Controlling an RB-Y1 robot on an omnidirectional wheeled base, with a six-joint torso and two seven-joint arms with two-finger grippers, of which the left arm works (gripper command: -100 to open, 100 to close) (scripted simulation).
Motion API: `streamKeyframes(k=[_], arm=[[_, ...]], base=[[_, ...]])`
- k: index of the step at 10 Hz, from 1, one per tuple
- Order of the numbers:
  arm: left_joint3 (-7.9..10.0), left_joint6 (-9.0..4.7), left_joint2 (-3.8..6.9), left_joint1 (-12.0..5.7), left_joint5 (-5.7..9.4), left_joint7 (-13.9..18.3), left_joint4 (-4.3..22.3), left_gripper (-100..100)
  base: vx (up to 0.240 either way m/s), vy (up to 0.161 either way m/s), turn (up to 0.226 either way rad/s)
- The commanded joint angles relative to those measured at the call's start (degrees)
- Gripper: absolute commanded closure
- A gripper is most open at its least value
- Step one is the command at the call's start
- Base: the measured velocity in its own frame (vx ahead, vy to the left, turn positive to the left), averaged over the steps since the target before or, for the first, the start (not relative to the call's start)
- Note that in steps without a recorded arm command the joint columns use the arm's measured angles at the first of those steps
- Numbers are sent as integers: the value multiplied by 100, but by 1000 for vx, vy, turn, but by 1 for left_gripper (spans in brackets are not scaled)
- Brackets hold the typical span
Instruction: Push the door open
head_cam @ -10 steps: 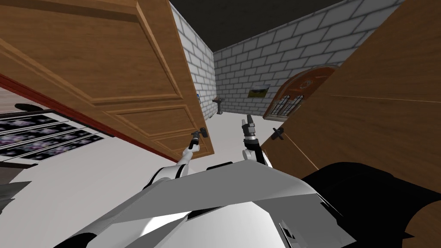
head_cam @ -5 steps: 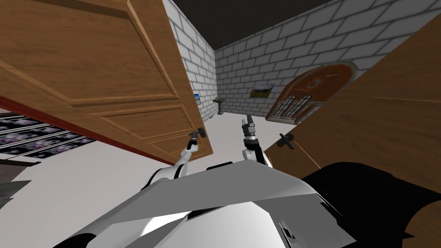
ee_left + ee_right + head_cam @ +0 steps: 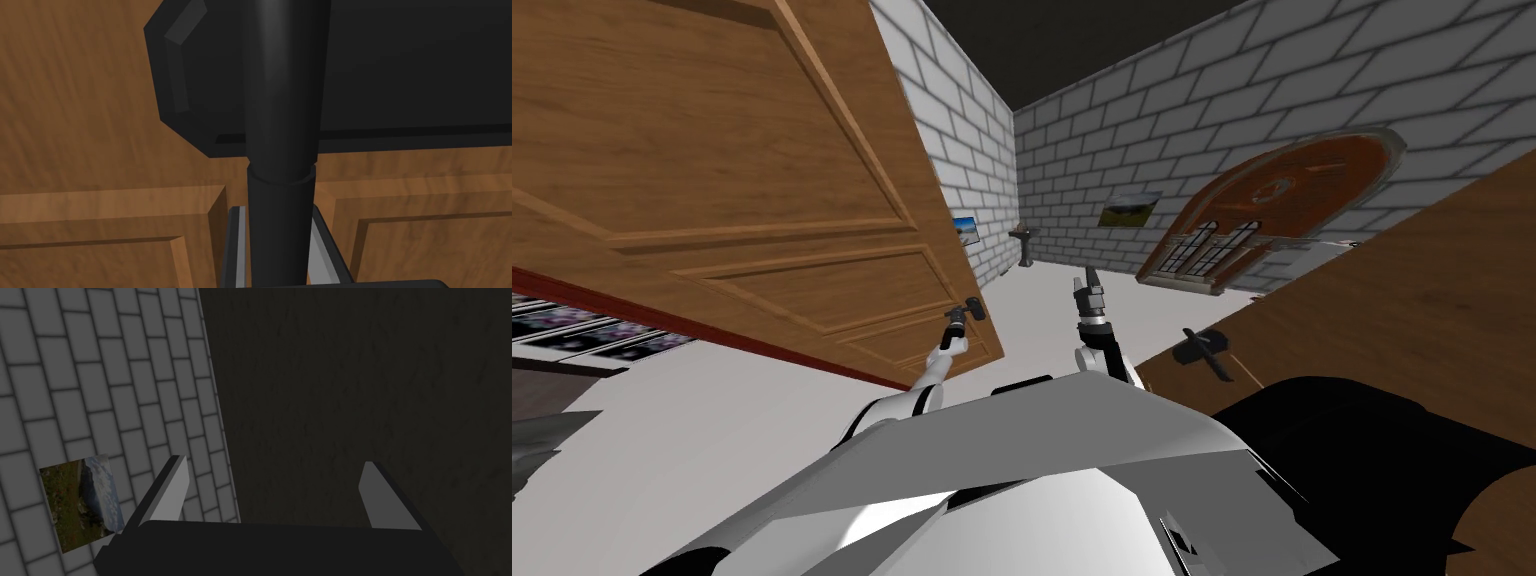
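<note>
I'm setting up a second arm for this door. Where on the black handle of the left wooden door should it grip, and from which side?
Grip the handle on its round bar, clear of the flat plate on the door. Come in straight towards the door, square to the bar, one finger on each side, as the left gripper does: the bar is slim and straight there.

My head view bright, flat even light; brick walls (image 3: 1152, 130) splay toward corners, whole frame rolled. Left wrist view warm, faint sheen along black handle (image 3: 282, 100). Right wrist view dim, greyed.
</note>
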Motion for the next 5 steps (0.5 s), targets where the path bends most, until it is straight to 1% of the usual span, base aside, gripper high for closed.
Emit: streamKeyframes(k=[1,5], arm=[[123,-86,88,-56,45,-37,135,100],[357,-100,203,-23,132,-120,164,100]], base=[[147,-92,67],[188,-117,76]])
